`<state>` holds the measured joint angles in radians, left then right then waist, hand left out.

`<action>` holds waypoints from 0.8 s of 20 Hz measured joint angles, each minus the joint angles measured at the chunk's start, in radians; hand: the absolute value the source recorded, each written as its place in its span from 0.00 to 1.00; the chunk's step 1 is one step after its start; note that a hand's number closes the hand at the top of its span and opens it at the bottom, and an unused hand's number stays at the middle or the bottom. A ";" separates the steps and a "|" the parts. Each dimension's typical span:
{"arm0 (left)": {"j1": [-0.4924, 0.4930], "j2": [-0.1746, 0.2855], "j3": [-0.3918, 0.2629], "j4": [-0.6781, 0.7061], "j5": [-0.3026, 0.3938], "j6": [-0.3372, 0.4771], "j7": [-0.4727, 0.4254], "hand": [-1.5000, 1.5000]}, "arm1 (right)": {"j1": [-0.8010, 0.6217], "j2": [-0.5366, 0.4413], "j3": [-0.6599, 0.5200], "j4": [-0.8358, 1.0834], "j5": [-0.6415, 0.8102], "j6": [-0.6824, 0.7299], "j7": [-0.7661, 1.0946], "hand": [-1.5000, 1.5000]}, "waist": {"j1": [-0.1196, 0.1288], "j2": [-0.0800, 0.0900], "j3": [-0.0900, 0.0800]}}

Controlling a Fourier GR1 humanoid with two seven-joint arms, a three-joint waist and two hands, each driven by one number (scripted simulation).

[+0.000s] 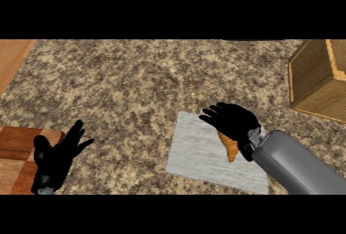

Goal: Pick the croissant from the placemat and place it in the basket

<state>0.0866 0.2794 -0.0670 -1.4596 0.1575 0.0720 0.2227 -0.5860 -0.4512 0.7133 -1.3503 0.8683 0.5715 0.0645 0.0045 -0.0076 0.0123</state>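
An orange-brown croissant (pixel 229 145) lies on the grey placemat (pixel 196 155) near its right side. My right hand (pixel 233 119) is over the croissant's upper end, fingers curled down, hiding part of it; only the tapered lower end shows below the palm. The woven basket (pixel 317 82) stands at the right edge, up and right of that hand. My left hand (pixel 59 153) rests open at the lower left, fingers up.
A wooden cutting board (pixel 17 155) lies at the lower left under the left hand. A strip of wood surface (pixel 12 55) shows at the upper left. Speckled stone counter (pixel 148 77) spans the middle.
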 measured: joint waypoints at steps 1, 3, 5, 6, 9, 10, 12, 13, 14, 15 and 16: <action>-0.001 -0.003 0.003 0.007 -0.002 0.000 -0.007 0.50 | -0.004 0.006 -0.004 0.008 0.004 0.002 -0.008 0.00 | 0.000 0.000 0.001; -0.006 -0.002 0.003 0.006 -0.009 0.001 0.006 0.50 | -0.011 0.022 -0.012 0.030 0.019 -0.007 -0.019 0.00 | 0.001 0.000 0.001; -0.004 -0.007 0.003 0.006 -0.016 0.003 0.002 0.50 | -0.007 0.031 -0.022 0.048 0.032 -0.025 -0.035 0.00 | 0.001 0.000 0.001; -0.005 -0.005 0.006 0.006 -0.017 0.000 0.004 0.50 | -0.008 0.030 -0.027 0.049 0.037 -0.024 -0.043 0.00 | 0.001 0.000 0.001; -0.003 -0.001 0.015 0.001 -0.008 -0.015 0.006 0.50 | 0.018 0.028 -0.034 0.047 0.057 -0.035 -0.054 1.00 | -0.002 0.000 -0.001; 0.001 -0.004 0.017 0.002 -0.005 -0.021 -0.006 0.50 | 0.012 0.026 -0.037 0.056 0.064 -0.035 -0.066 1.00 | -0.001 0.000 -0.001; -0.003 -0.006 0.018 0.004 -0.007 -0.023 0.002 0.50 | 0.003 0.033 -0.027 0.075 0.089 -0.055 -0.093 1.00 | 0.001 0.000 -0.001; -0.001 -0.006 0.019 -0.003 -0.003 -0.026 0.008 0.50 | -0.003 0.037 -0.021 0.081 0.103 -0.063 -0.104 1.00 | 0.002 0.000 -0.002; 0.003 -0.012 0.017 -0.004 -0.008 -0.021 0.001 0.50 | -0.003 0.033 -0.015 0.092 0.121 -0.091 -0.123 1.00 | 0.003 -0.001 -0.002; 0.007 -0.018 0.014 -0.005 -0.012 -0.019 -0.006 0.50 | -0.003 0.039 -0.005 0.102 0.141 -0.119 -0.134 1.00 | 0.004 -0.002 -0.003; 0.012 -0.021 0.009 -0.015 -0.016 -0.015 -0.002 0.50 | -0.012 0.037 -0.007 0.112 0.151 -0.132 -0.153 1.00 | 0.005 -0.002 -0.003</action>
<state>0.0986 0.2580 -0.0576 -1.4742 0.1413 0.0567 0.2206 -0.5979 -0.4143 0.7066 -1.2388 1.0190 0.4393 -0.0884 0.0097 -0.0097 0.0097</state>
